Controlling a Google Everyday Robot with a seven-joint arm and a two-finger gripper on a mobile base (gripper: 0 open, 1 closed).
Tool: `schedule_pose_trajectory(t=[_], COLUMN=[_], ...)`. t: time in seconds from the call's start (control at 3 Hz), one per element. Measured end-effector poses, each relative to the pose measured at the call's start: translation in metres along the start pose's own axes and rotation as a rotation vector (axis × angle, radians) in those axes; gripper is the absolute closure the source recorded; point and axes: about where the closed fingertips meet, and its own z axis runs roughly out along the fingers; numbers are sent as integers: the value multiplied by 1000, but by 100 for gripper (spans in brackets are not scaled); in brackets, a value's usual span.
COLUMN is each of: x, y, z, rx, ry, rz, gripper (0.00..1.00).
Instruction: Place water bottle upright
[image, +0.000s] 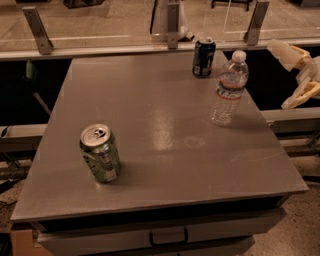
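Near the upright water bottle (229, 90), end effector (283, 75) wide open, empty, apart.

Two cans (100, 153) (204, 57), one water bottle (228, 89) — one gripper (281, 76), far right

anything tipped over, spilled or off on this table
Nothing stands out. The water bottle stands upright near the right edge of the table, the blue can behind it and the green can at front left are upright, and no spill shows. The claw hangs open off the right side, clear of the bottle.
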Motion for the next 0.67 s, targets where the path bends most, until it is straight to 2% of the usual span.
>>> schedule_pose_trajectory(t=[0.33,0.67], x=[-50,-66], y=[2,4], z=[-19,-11], rx=[106,105], ry=[149,164], rz=[-34,-53], gripper=[0,0])
